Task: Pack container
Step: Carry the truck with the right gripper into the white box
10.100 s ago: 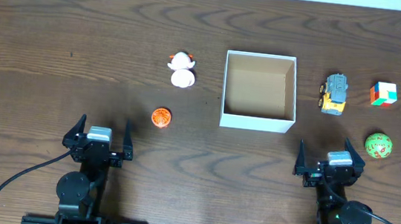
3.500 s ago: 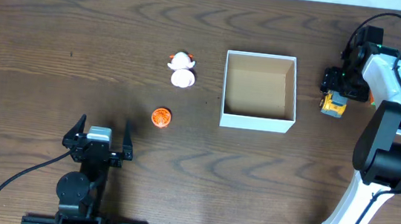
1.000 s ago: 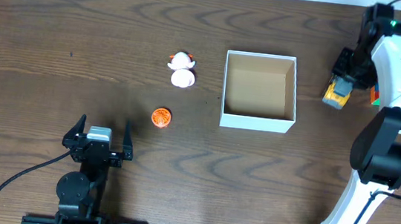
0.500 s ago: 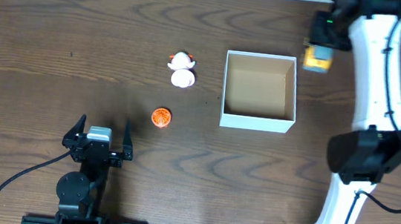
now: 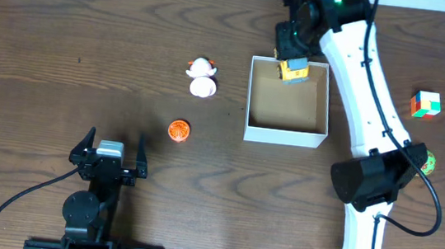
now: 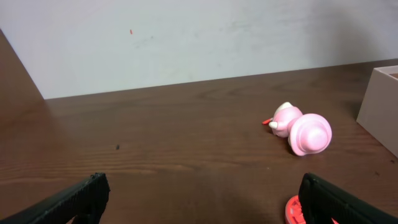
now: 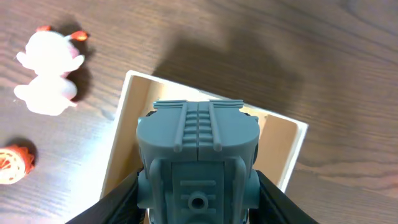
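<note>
The container (image 5: 284, 135), a white-walled square box with a brown inside, stands mid-table. My right gripper (image 5: 290, 55) hangs over its far wall, shut on a grey and yellow toy truck (image 5: 294, 69). In the right wrist view the truck (image 7: 198, 143) fills the middle between the gripper (image 7: 199, 208) fingers, with the container (image 7: 117, 146) below it. A pink-white toy figure (image 5: 202, 78) and an orange disc (image 5: 178, 131) lie left of the container. My left gripper (image 5: 109, 156) rests open near the front edge; in its own view the gripper (image 6: 202, 196) holds nothing.
A multicoloured cube (image 5: 425, 104) sits at the far right. A green ball (image 5: 426, 161) shows partly behind my right arm. In the left wrist view the pink figure (image 6: 300, 126) and the orange disc (image 6: 293, 211) lie ahead, with the container's corner (image 6: 382, 106) at the right.
My right arm has carried the toy truck leftward from beyond the container's right side to above its far wall. The left arm has not moved.
</note>
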Tool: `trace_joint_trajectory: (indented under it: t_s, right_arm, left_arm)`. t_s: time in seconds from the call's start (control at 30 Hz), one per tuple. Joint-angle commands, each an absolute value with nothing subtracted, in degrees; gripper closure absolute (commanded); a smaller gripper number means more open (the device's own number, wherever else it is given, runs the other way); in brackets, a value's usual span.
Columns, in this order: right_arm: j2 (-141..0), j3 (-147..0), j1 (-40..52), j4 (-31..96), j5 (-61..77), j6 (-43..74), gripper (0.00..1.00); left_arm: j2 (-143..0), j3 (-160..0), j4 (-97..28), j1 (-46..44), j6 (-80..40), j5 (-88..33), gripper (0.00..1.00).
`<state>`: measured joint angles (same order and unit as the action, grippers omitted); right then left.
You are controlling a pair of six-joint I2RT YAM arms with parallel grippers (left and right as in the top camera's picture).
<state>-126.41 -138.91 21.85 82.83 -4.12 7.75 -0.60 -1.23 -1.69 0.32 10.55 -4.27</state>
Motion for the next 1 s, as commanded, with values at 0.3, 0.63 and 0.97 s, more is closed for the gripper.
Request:
trace_joint_trajectory:
  t_s: [0.3,0.63,0.97]
  right_arm:
    - [-126.4,-135.0,20.7,88.4,-8.2,15.1,0.53]
    - [-126.3,-122.6,20.1,78.4,-8.2,21.7,0.52]
    - [-126.4,-117.1,18.1,72.2,-7.3,23.8,0.51]
  left_arm:
    - [-0.3,-0.2,-3.5,0.6,11.1,-4.9,0.02]
    - [-0.6,-0.2,-3.5,0.6,11.1,-4.9,0.02]
    - [-0.6,-0.2,-3.5,0.6,11.1,-4.9,0.02]
